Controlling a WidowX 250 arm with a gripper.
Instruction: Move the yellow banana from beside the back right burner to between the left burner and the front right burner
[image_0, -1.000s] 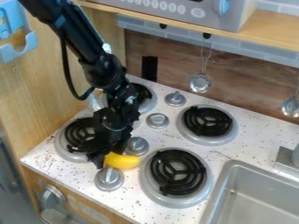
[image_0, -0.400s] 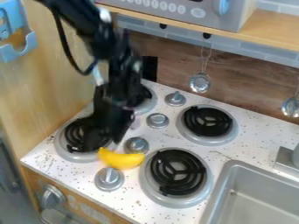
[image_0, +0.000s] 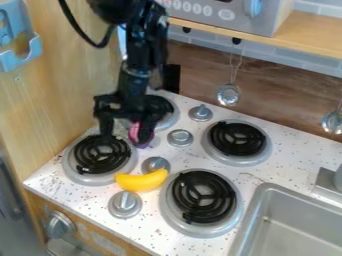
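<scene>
The black gripper (image_0: 124, 131) hangs over the rear edge of the left front burner (image_0: 100, 155), its two fingers spread apart with nothing held between them. A yellow banana (image_0: 142, 181) lies on the white speckled stovetop between two silver knobs, in front of the gripper and apart from it. Beside and partly behind the right finger is a pink and purple object (image_0: 135, 133), mostly hidden.
Other black coil burners sit at the back left (image_0: 160, 111), back right (image_0: 237, 138) and front right (image_0: 203, 197). Silver knobs (image_0: 180, 137) stand between them. A metal sink (image_0: 257, 220) is at lower right; a ladle (image_0: 228, 94) hangs on the back wall.
The gripper has risen and moved back from the banana's left end, and its fingers now show spread. The banana has turned and shifted slightly right. The pink object has come into sight.
</scene>
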